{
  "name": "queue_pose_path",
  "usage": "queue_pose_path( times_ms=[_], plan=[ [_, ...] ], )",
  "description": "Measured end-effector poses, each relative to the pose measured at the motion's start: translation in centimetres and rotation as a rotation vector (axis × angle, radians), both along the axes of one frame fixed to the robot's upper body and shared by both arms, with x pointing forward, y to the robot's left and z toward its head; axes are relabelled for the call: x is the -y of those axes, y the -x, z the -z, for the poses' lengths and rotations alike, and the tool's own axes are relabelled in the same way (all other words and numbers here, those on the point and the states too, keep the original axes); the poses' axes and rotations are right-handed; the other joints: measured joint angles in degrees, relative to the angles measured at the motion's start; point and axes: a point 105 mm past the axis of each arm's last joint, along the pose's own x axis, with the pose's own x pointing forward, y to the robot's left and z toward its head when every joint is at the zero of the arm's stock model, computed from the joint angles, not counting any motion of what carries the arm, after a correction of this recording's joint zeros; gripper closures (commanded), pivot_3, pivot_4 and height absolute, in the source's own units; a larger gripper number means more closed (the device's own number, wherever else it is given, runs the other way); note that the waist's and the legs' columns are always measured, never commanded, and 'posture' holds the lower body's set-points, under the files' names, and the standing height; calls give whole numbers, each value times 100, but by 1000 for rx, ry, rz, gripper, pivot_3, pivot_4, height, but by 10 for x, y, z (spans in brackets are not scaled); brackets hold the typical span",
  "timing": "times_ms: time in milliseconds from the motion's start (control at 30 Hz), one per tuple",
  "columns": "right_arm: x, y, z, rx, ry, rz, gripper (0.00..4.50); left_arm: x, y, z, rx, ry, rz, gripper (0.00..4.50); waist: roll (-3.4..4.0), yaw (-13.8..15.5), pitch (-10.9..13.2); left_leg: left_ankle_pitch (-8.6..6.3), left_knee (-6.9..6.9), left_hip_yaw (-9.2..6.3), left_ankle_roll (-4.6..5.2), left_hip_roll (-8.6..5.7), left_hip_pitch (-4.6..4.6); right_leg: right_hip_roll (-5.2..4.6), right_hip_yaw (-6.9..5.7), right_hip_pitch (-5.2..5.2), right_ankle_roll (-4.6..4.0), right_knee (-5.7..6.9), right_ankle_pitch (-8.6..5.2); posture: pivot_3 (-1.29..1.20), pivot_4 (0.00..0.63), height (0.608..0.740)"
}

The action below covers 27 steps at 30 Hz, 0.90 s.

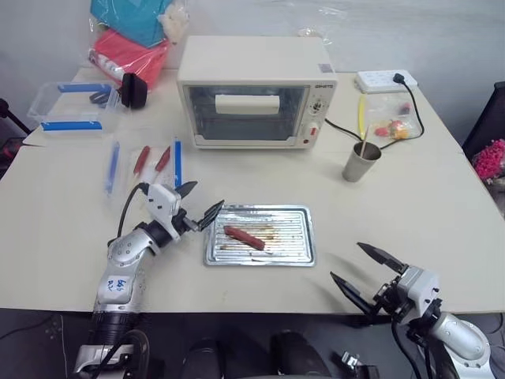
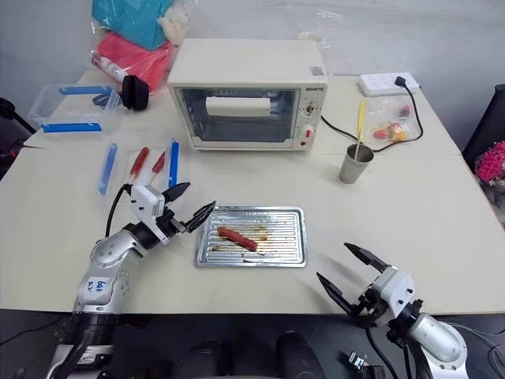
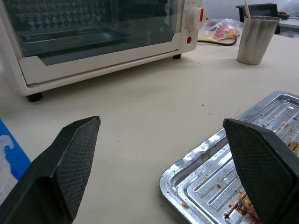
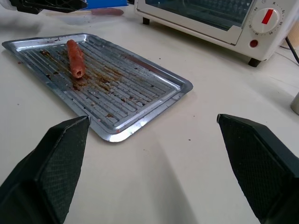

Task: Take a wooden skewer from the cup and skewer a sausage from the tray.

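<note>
The left claw (image 1: 197, 204) is hovering just beside the left edge of the tray (image 1: 260, 254), its two black fingers spread wide apart with nothing between them, and one fingertip is hanging right over the tray's near-left corner in the left wrist view. The right claw (image 1: 368, 270) is waiting low at the front edge of the tabletop (image 1: 410, 197), to the right of the tray and apart from it, its fingers also gaping wide and gripping nothing. The sausage (image 1: 244, 237) is lying alone in the left half of the tray, slightly slanted, on the ridged bottom among brown grease streaks. The steel cup (image 1: 361, 162) is standing upright well behind and to the right of the tray, near the right front corner of the toaster oven (image 1: 254, 93), and the wooden skewer (image 3: 245, 9) is poking up out of it, leaning against the rim. Behind the cup a clear bag of small colourful items (image 1: 390, 118) is lying by a white power strip (image 1: 384, 80). To the left, two skewered sausages are lying in a clear container, with a clear box with blue clips (image 1: 75, 106) farther back.
</note>
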Motion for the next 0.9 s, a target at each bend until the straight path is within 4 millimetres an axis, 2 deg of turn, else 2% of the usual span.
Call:
queue_pose_path(
  times_ms=[167, 267, 333, 433, 567, 600, 700, 767, 833, 900],
  plan=[
    [3, -5, -5, 18, -41, 37, 0, -3, 3, -7, 6, 24, 19, 42, 0, 50, 0, 0, 1, 0, 0, 0, 1, 0, -2, 1, 0, 1, 0, 0, 150, 740],
    [14, -10, -14, 30, -54, 74, 0, -5, 20, -18, 2, 25, 149, 42, 1, 26, 0, 0, -1, 4, -1, 3, 1, 2, -3, -2, -1, 4, 0, 0, 150, 740],
    [33, -11, -25, 41, -27, 118, 0, -13, 40, -24, -35, -32, 276, 42, 3, 17, 0, 1, -5, 0, -4, 4, 3, 1, -3, -1, -5, 2, -3, 0, 150, 740],
    [57, -12, -40, 66, -7, 173, 0, -30, 58, -31, -100, -98, 376, 42, 3, 20, 1, 1, -4, -4, -4, 2, 4, 1, -4, 3, -8, 1, -4, 0, 150, 740],
    [102, -10, -55, 80, 3, 302, 0, -56, 70, -37, -132, -149, 386, 42, 5, 28, 1, -3, -6, -3, 4, -1, 3, -2, -5, 6, -10, -7, -5, 0, 150, 740],
    [105, -10, -57, 82, 8, 306, 0, -58, 71, -39, -109, -153, 378, 42, 5, 37, 1, -4, -6, -6, 4, -1, 3, -2, -6, 7, -10, -10, -5, 0, 150, 740],
    [103, -17, -62, 82, -17, 276, 0, -55, 68, -37, -88, -116, 370, 42, 5, 32, 1, -5, -5, -4, 7, -3, 3, -4, -2, 9, -8, -10, -4, 0, 150, 740],
    [100, -27, -72, 74, -32, 244, 0, -48, 66, -35, -97, -75, 370, 42, 6, 30, 2, -5, -4, -4, 8, -3, 0, -5, 0, 6, -5, -7, -3, 0, 150, 740],
    [97, -40, -88, 55, -24, 201, 0, -41, 64, -35, -102, -46, 382, 42, 8, 11, 3, -5, -2, -2, 8, -1, -2, -3, 3, 2, -5, -6, -2, 0, 150, 740],
    [90, -64, -115, 6, 20, 133, 0, -32, 66, -37, -98, -21, 407, 42, 14, -80, 6, -5, 0, 0, 8, 1, 0, -3, 5, 0, -4, -2, -2, 0, 150, 740]
  ],
)
